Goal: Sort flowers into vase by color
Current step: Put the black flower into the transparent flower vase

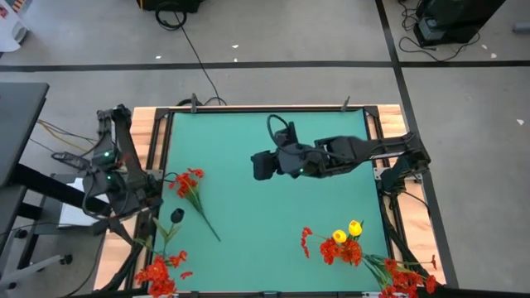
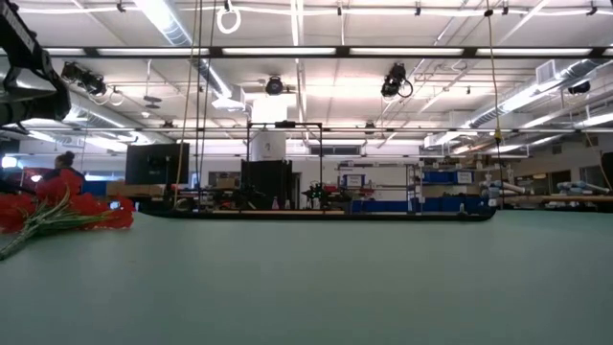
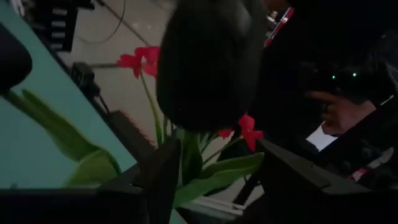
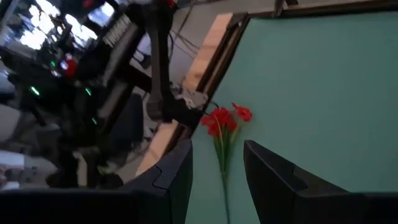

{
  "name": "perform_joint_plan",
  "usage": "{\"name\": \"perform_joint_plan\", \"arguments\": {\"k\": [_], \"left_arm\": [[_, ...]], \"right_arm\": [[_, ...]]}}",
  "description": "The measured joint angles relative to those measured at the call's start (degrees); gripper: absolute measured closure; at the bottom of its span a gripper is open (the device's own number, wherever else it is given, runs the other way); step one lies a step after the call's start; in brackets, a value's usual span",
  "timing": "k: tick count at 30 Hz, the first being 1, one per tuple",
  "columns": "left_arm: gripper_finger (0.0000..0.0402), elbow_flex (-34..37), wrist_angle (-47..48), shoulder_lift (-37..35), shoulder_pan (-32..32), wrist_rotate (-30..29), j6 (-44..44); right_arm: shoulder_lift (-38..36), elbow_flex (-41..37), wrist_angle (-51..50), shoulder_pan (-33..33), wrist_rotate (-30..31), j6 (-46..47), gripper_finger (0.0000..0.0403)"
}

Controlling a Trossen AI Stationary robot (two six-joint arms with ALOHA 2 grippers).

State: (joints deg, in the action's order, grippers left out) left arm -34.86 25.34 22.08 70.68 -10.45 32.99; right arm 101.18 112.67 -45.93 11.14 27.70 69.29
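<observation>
Right gripper (image 1: 263,165) open, empty, mid-table; left gripper (image 3: 211,180) open at edge; two yellow flowers (image 1: 346,233).

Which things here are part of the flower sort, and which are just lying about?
Job: red stem lying on the mat; red bunch at the near left; red-and-yellow bunch at the near right.
Lying about: floor cables; left-side bench.

Overhead looks straight down; low camera level across table (image 1: 265,190) — wrists close.
</observation>
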Motion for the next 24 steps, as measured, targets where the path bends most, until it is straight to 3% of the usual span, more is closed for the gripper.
{"name": "perform_joint_plan", "arguments": {"k": [9,16,24], "left_arm": [[0.0201,-6.2,10.9,8.0,0.0,7.4,5.2],[0.0207,-14.7,23.1,11.8,0.0,6.5,4.6],[0.0207,-21.9,44.2,12.4,0.0,3.8,19.8]], "right_arm": [[0.0,-0.1,-0.1,-1.5,-4.5,-3.3,0.0251],[0.0,0.0,-0.3,-2.3,-5.3,-4.9,0.0251],[0.0,0.0,-1.5,-2.3,-5.3,-5.0,0.0251]]}}
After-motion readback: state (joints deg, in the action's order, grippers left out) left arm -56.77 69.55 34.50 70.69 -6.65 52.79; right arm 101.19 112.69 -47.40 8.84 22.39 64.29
